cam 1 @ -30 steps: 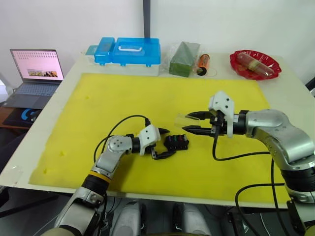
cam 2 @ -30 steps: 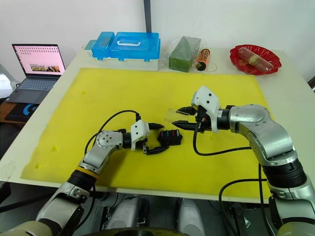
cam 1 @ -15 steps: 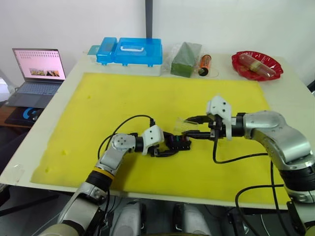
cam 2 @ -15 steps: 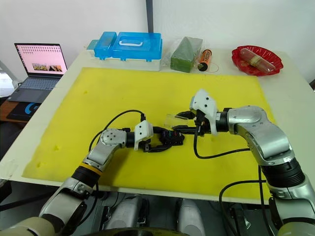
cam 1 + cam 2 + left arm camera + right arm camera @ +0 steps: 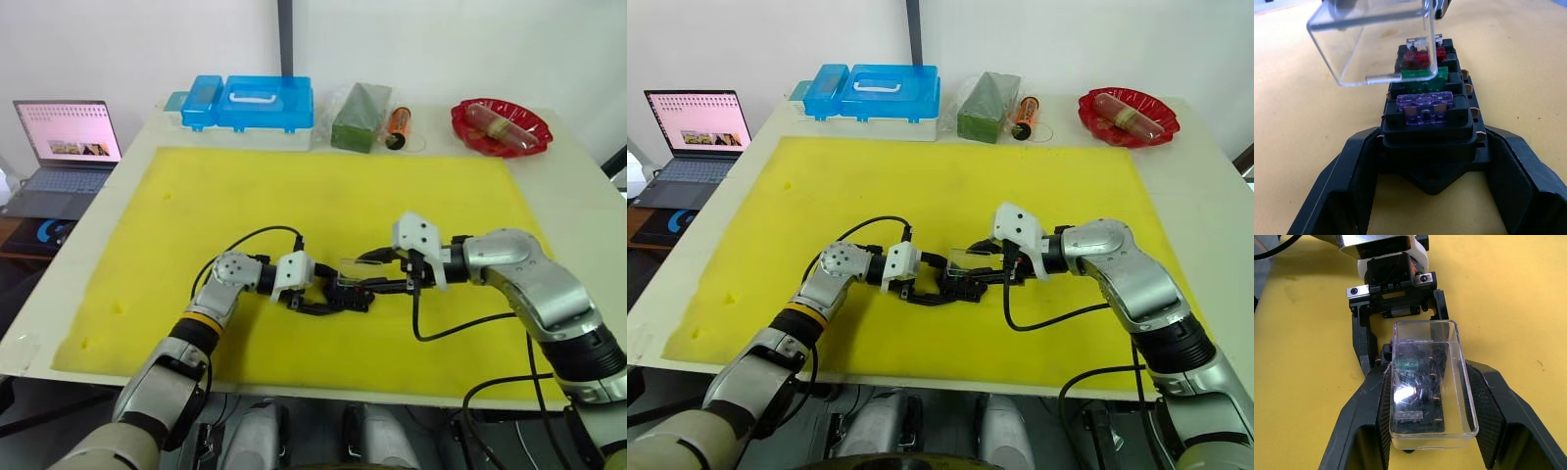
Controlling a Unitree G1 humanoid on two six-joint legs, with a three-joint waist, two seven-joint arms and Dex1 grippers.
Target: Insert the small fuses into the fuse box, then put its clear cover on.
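while left fingers (image 5: pixel 1332 196) grip fuse box (image 5: pixel 1426 122), clear cover (image 5: pixel 1371 41) hovers above

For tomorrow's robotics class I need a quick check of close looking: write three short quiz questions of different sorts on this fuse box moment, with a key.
1. True or false: the clear cover is already pressed fully down on the fuse box.
2. Which gripper holds the clear cover? A) left gripper B) right gripper C) neither
3. Fill in: of the fuses seated in the box, the one nearest the left wrist camera is coloured ____.

Key
1. False: it hangs tilted above the box, with the fuses uncovered.
2. B; the left gripper grips the box.
3. Purple; green and red lie beyond it.
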